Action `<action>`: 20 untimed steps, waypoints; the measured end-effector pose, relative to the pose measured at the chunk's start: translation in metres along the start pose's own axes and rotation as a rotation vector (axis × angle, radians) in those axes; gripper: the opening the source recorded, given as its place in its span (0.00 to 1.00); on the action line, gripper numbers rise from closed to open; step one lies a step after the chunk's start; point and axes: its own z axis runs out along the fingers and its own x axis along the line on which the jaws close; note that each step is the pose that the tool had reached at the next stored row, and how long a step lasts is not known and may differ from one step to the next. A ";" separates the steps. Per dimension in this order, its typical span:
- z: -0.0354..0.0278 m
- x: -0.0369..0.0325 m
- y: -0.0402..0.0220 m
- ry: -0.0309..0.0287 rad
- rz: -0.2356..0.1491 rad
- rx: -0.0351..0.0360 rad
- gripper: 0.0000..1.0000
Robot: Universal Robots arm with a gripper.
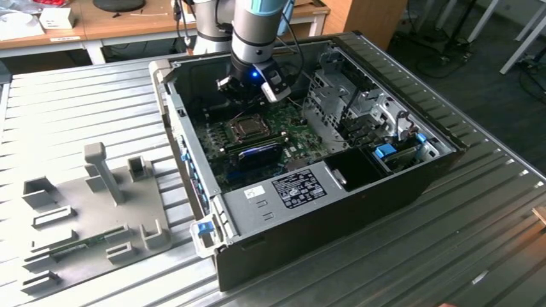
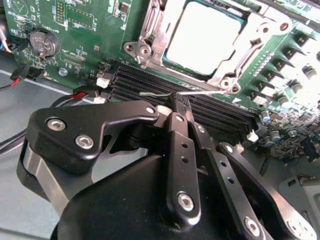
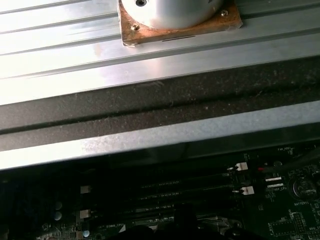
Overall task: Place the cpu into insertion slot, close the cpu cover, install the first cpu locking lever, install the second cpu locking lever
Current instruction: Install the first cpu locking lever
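The cpu lies flat in the insertion slot on the green board inside the open computer case. The silvery cpu cover is folded down around it, so the chip's pale top shows through the cut-out. My gripper hangs low over the board just beside the socket, above the black memory slots, and its black fingers are shut together. A thin wire locking lever runs across right at the fingertips; I cannot tell whether it is pinched or only touched. In the exterior view the gripper is just behind the socket.
Black memory slots lie between gripper and socket. A coin battery sits on the board. Case walls surround the board, with a drive cage at the exterior view's right. A grey fixture plate with upright posts lies at its left.
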 end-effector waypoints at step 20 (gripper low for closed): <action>0.0045 0.0000 -0.0012 0.0003 0.000 -0.0013 0.10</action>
